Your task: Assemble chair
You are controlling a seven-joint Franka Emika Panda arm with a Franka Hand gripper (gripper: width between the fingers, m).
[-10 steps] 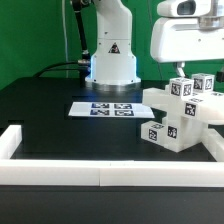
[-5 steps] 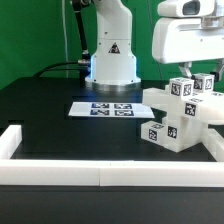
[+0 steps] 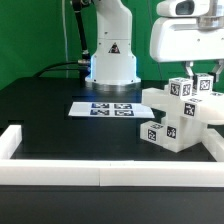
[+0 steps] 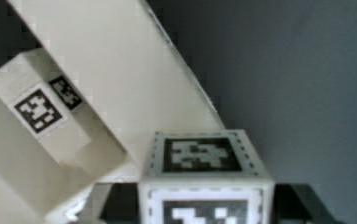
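The fingers have closed on the tagged block over the last second, while the arm's white wrist housing sits at the same spot over the parts, with at most a slight change of the tagged block under it.

The chair (image 3: pixel 178 112) is a cluster of chunky white tagged blocks and slotted pieces near the exterior view's right edge of the black table (image 3: pixel 60 120), against the white border rail (image 3: pixel 100 172) on that side. The gripper (image 3: pixel 203 76) hangs directly above the cluster, and in the wrist view a tagged cube-like block (image 4: pixel 205 180) fills the space between two dark fingers (image 4: pixel 114 198), one on each flank. The pincer appears clamped on that block, the fingers lying flush against its sides, though the contact itself is partly cut off by the frame edge.

Judging from this, the step in hand is seating or turning this piece into the rest of the chair. To do it well, the grip should stay square on the block's flat sides, and the motion should follow the joint's own axis, slow and without sideways push, so the stacked parts beneath do not slide.

No containers appear in either view. Further out, the marker board (image 3: pixel 103 108) lies flat near the robot's base (image 3: pixel 112 65), well apart from the chair.
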